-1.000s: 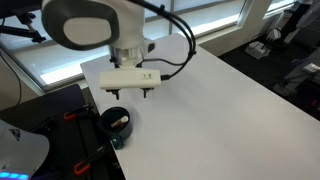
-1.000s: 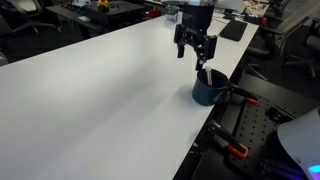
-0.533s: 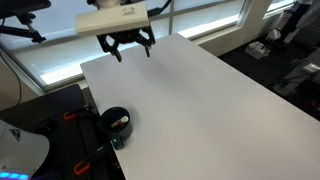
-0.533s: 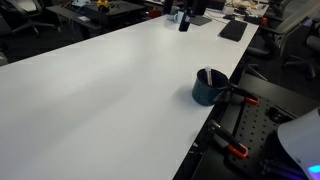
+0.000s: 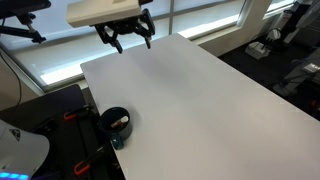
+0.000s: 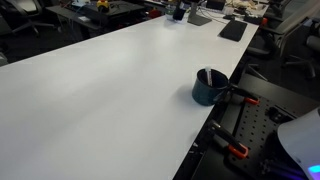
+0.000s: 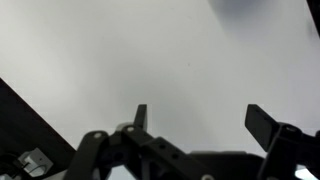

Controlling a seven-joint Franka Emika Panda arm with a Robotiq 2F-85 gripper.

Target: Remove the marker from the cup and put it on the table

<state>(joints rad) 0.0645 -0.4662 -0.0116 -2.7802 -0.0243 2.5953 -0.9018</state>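
We saw the pincer (image 5: 130, 40) spread wide and empty above the table's (image 5: 200, 100) eleven o'clock corner. The marker (image 5: 120, 123) sat inside the cup (image 5: 115, 128) at seven o'clock.

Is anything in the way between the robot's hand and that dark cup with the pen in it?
Nothing visible. In an exterior view the hand hangs open above the far end of the table, the cup sits by the left edge with the marker inside, and only bare white tabletop lies between them.
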